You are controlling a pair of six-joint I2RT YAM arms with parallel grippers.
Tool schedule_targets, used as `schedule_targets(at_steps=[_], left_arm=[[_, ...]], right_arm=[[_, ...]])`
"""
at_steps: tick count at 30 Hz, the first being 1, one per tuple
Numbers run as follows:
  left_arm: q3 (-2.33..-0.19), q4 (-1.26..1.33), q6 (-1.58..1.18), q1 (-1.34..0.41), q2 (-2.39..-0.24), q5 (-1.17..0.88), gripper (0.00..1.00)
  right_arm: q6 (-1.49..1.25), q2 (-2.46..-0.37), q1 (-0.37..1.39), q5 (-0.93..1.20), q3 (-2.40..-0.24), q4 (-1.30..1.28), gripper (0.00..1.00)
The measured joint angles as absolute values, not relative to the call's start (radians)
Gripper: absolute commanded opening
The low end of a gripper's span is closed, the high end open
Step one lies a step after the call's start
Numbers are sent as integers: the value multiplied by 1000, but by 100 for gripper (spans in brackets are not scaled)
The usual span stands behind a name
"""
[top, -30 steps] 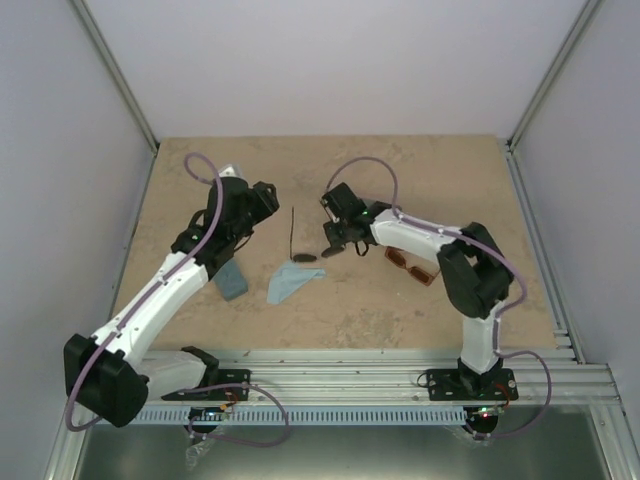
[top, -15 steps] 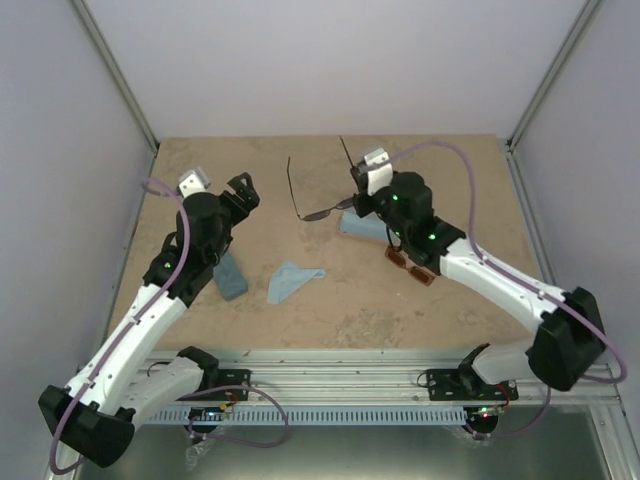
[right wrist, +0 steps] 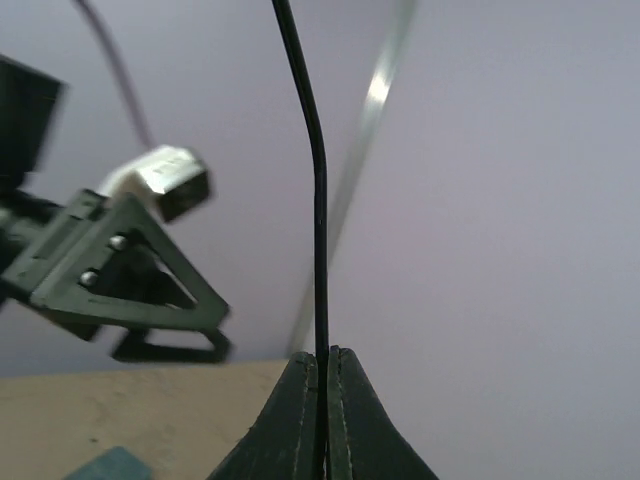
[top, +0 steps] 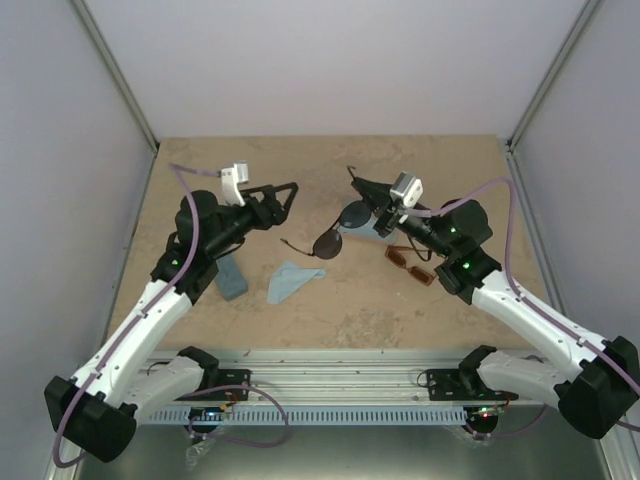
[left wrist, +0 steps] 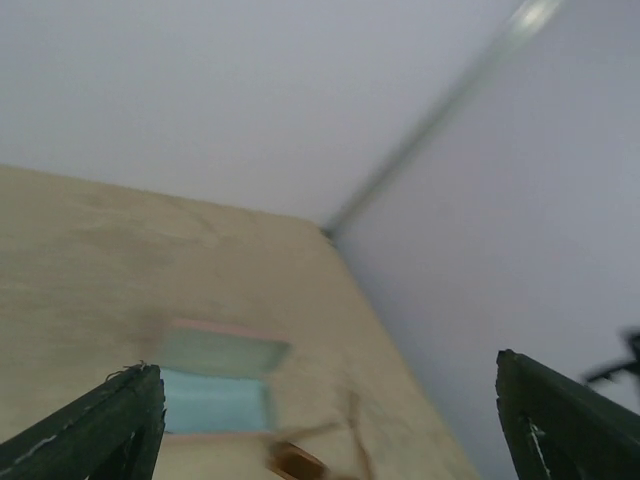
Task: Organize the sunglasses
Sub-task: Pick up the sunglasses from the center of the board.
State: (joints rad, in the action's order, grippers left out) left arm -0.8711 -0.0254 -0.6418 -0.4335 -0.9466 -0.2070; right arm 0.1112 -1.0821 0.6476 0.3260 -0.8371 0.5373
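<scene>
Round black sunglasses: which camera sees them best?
Top external view: the black wire sunglasses show both round lenses, held by the right gripper. Right wrist shows only one thin temple wire pinched in its fingers. Left wrist misses them.

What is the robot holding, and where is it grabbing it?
The right gripper pinches the black wire sunglasses by one thin side arm. The left gripper is open, holding nothing.

The right gripper (right wrist: 322, 352) has its jaws pressed together on a thin black wire arm of the sunglasses (right wrist: 318, 200). The wire rises upright from the tips and bends slightly partway up. Beyond it, blurred, the left gripper (right wrist: 222, 335) hangs above the sandy bench (right wrist: 150, 410), against a pale wall with a metal post (right wrist: 375, 110).
</scene>
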Motion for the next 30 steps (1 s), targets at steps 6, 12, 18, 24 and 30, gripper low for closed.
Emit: schedule_targets(at_steps=[6,12,18,24,30], left_arm=[[-871,130,-703,-434,-1024,-640,80],[-869,266,-849,-434,-1102,-895,59],[-802,391,-980,-434,-1135,-1031,41],[-776,474,-1050,-434,-1135,-1081,28],[-774,524,-1085,-434,-1139,-1100,16]], right_arm=[[134,-1145,648,541,-849,640,0],[136,-1249,648,665,-933,690,0],[134,-1307,643,731,-971,746,0],[109,-1333,623,770,-979,785,0],[86,-1338,612,791,-981,818,0]])
